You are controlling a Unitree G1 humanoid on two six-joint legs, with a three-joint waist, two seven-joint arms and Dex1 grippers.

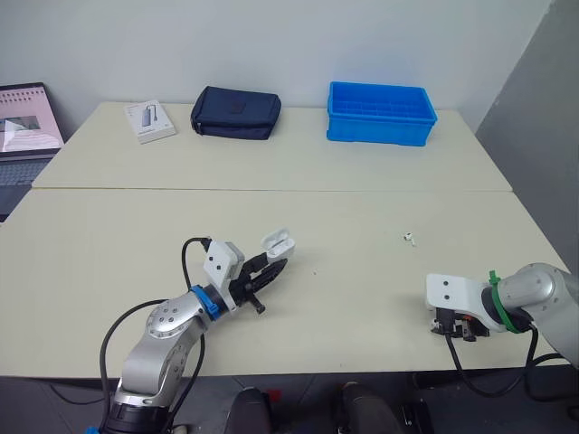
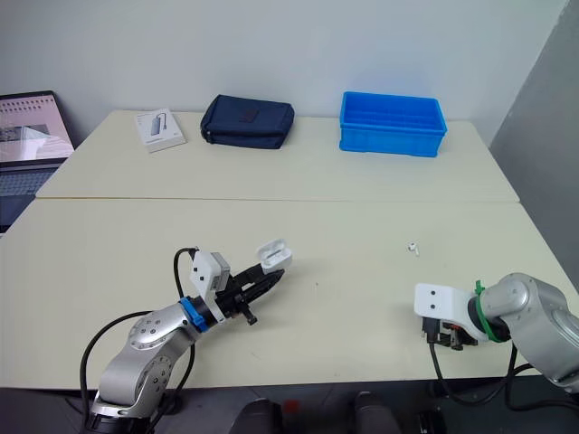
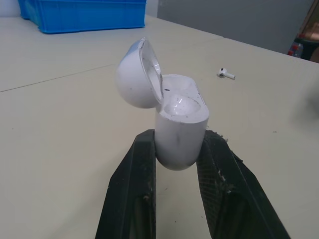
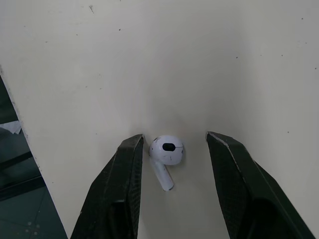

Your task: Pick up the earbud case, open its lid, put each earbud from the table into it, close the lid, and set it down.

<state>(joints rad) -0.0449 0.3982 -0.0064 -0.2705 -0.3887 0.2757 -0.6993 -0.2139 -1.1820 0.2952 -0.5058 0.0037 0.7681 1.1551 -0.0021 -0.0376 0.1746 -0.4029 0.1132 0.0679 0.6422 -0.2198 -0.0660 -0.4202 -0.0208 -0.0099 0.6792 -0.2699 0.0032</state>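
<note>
Head pair overlooks the table [image 1: 298, 172]; wrist cameras (very near) sight along jaws.

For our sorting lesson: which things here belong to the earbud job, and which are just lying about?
Job: earbud case, lid open, in left gripper; near earbud inside open right gripper; far earbud on table.
Lying about: blue crate, dark pouch, white box, laptop.

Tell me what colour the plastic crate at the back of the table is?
Bright blue. The rectangular plastic crate shows best in the left eye view.
</note>
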